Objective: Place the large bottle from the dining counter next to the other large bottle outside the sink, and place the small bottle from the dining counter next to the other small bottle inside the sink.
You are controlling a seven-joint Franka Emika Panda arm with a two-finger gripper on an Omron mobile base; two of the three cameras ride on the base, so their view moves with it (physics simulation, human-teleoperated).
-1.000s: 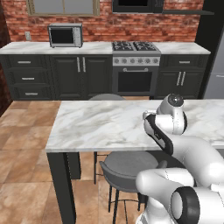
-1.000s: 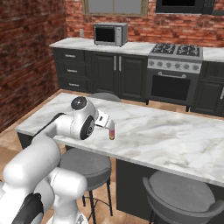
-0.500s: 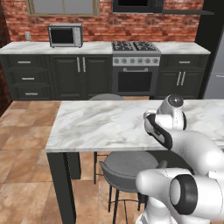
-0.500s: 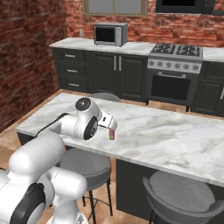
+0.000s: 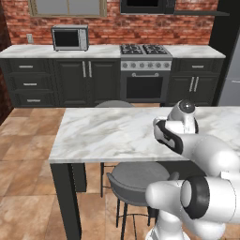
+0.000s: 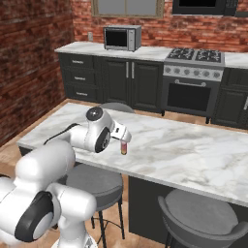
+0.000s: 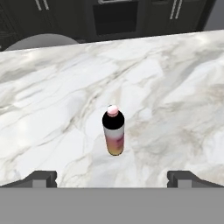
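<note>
The small bottle [image 7: 113,131] stands upright on the dining counter [image 7: 175,87], with a pale cap, a dark band and a pink-to-yellow body. In the right base view the small bottle [image 6: 124,147] is near the front edge of the dining counter [image 6: 193,150]. My gripper [image 7: 113,179] is open, its fingertips [image 7: 41,178] spread wide on either side of the bottle and short of it, touching nothing. From the right base view the gripper [image 6: 123,138] hangs just above and beside the bottle. In the left base view my arm covers the bottle. The large bottle and the sink are out of view.
Round grey stools [image 6: 92,181] [image 6: 203,213] stand under the counter's near edge, and another stool [image 5: 115,104] at its far side. Behind is a dark cabinet run with a microwave [image 5: 70,37] and a stove [image 5: 145,58]. A brick wall [image 6: 29,63] closes the left.
The hand has crept slightly closer to the small bottle, which has not moved. The jaws stay open.
</note>
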